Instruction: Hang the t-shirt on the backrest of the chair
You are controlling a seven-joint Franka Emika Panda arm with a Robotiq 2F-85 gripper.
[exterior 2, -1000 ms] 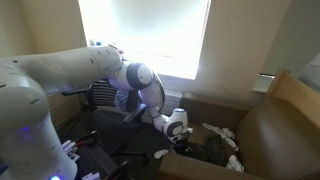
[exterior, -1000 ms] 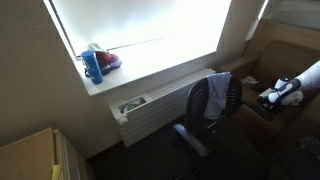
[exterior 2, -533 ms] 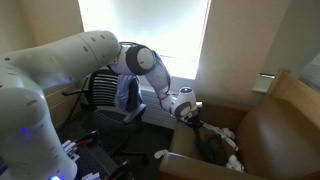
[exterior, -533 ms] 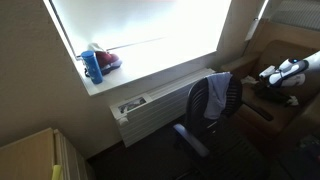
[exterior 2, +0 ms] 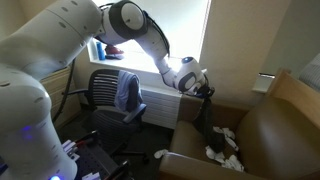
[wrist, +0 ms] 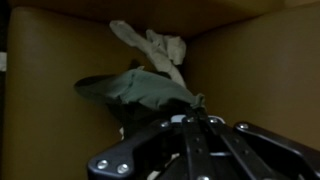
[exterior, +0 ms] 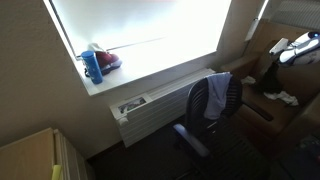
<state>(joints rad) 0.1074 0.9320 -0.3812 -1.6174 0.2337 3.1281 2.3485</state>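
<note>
The t-shirt (wrist: 140, 92) is partly off the seat. In the wrist view it is a crumpled, dull grey-green bundle, folded over on itself, bunching up to the gripper (wrist: 195, 113), whose jaws are pressed together on a pinch of the fabric. In an exterior view the shirt (exterior 2: 205, 118) reads much darker, a long limp strip dangling straight down from the gripper (exterior 2: 204, 88) above the brown armchair (exterior 2: 275, 125).

Beside it, pale cloths (exterior 2: 224, 137) lie scattered on the armchair's seat, and one whitish twist (wrist: 152, 42) shows beyond the shirt in the wrist view.

A second ago the gripper was down low at the seat. Half a second ago it had begun to rise, and now it is well above the cushion, with the arm swung up in front of the bright window. The shirt has gone from a heap on the seat to a hanging length.

The office chair (exterior: 212, 100) has stayed put under the window, well apart from the shirt, with a bluish garment (exterior 2: 127, 92) draped on its backrest.
</note>
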